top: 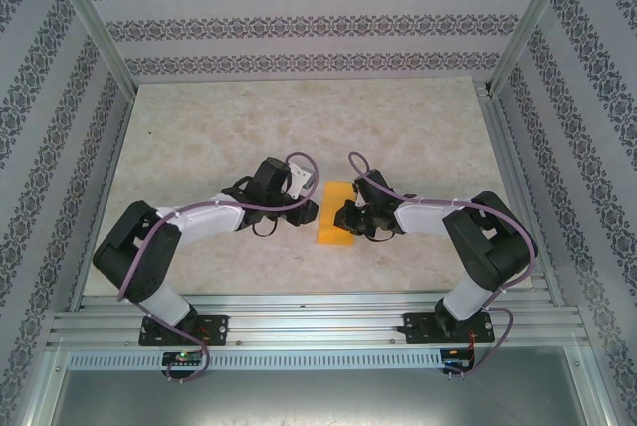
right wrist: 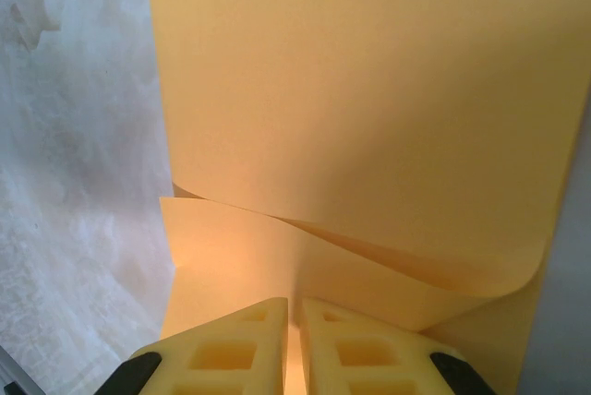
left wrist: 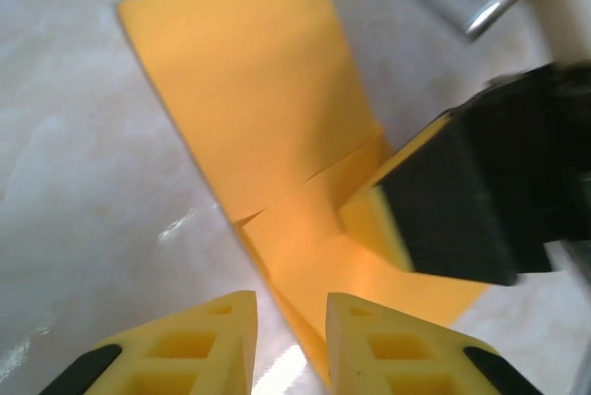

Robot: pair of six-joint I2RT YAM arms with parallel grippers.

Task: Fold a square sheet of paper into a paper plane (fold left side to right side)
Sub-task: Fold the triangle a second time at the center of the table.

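Orange-yellow, the sheet of paper (top: 334,213) lies folded into a narrow rectangle at the middle of the pale marbled table (top: 199,137), between the two arms. In the left wrist view the left gripper (left wrist: 291,317) sits at the bottom of the frame, its fingers slightly parted and holding nothing, just at the paper's near edge. The right gripper (right wrist: 294,312) has its fingers pressed nearly together, resting on the paper, where the upper layer curls up off the lower one.

Folded paper (left wrist: 249,100) beyond parted jaws
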